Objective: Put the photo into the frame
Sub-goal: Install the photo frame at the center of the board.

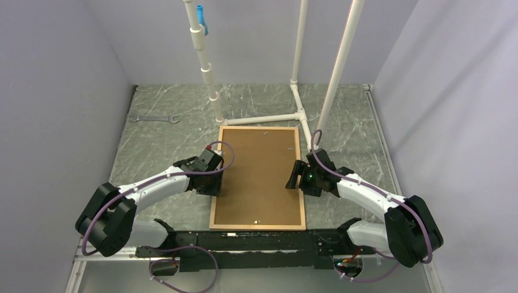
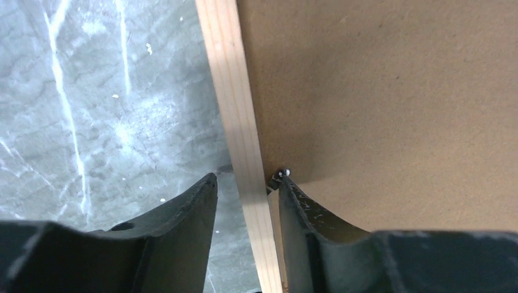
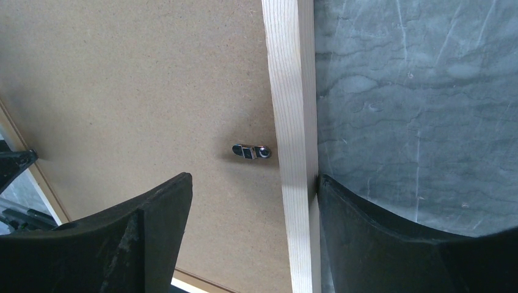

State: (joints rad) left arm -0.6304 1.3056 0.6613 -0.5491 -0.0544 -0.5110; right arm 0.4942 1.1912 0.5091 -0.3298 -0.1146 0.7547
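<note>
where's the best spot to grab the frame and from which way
Probably by its long side strips near mid-length, one arm per side, coming straight down. The frame lies flat on the table with the brown backing panel filling its middle, so only those thin strips fit between jaws: one outside, one over the panel.

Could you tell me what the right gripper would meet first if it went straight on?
Probably the frame: its right strip lies between the open fingers of the right gripper; depth is unclear.
</note>
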